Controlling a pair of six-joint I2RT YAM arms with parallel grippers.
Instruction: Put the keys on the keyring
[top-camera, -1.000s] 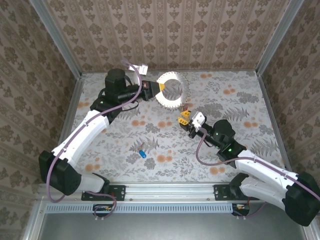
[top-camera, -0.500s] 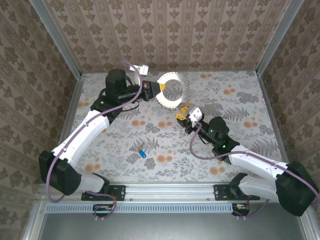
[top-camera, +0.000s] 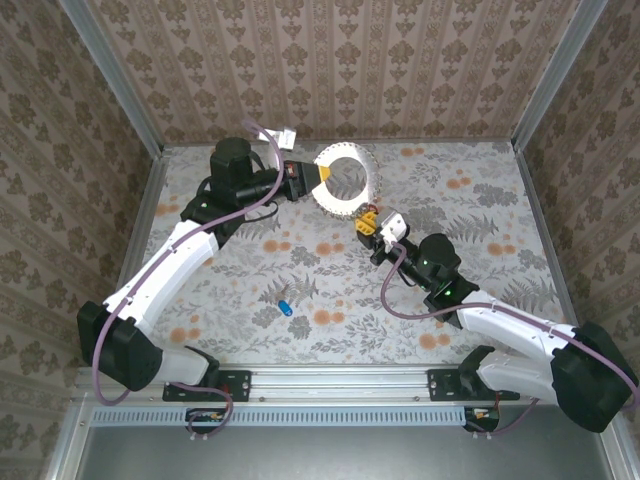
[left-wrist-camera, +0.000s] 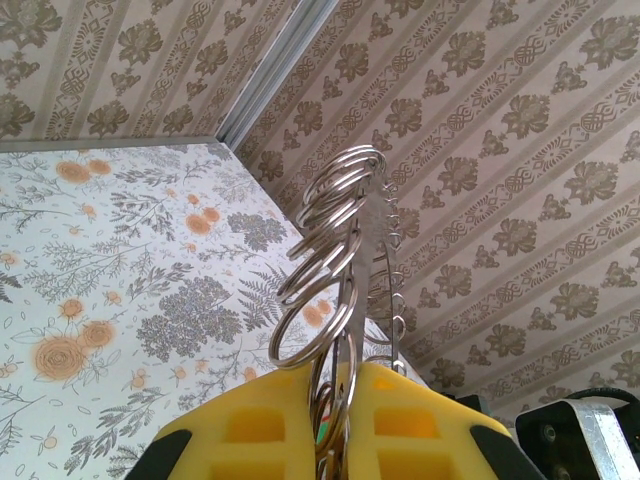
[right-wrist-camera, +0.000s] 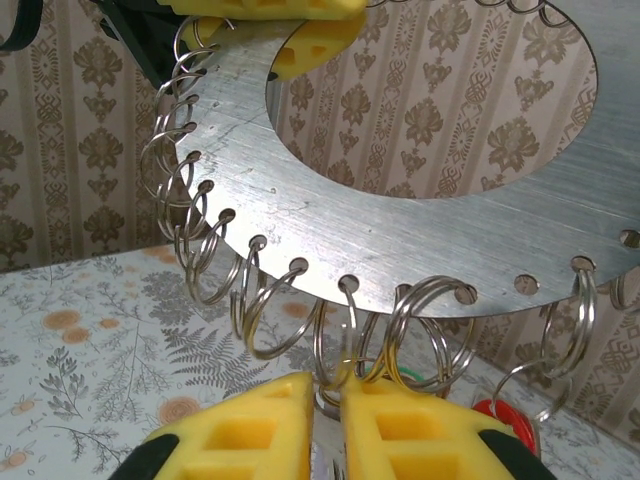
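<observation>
Just above your right hand (right-wrist-camera: 328, 402) the keyring (right-wrist-camera: 400, 240) faces you flat, its loop-hung lower rim right over the fingertips (right-wrist-camera: 265, 420). Your left hand (left-wrist-camera: 335, 420) clamps the far edge. Right jaws stand nearly together; whether they pinch anything you cannot tell. A second ago this hand sat about as high, already near the rim.

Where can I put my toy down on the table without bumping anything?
Bare table on the far right, between the right arm and the wall. Also the near middle, between the blue key and the right arm. It's crowded at the keyring, where both arms' fingers reach.
</observation>
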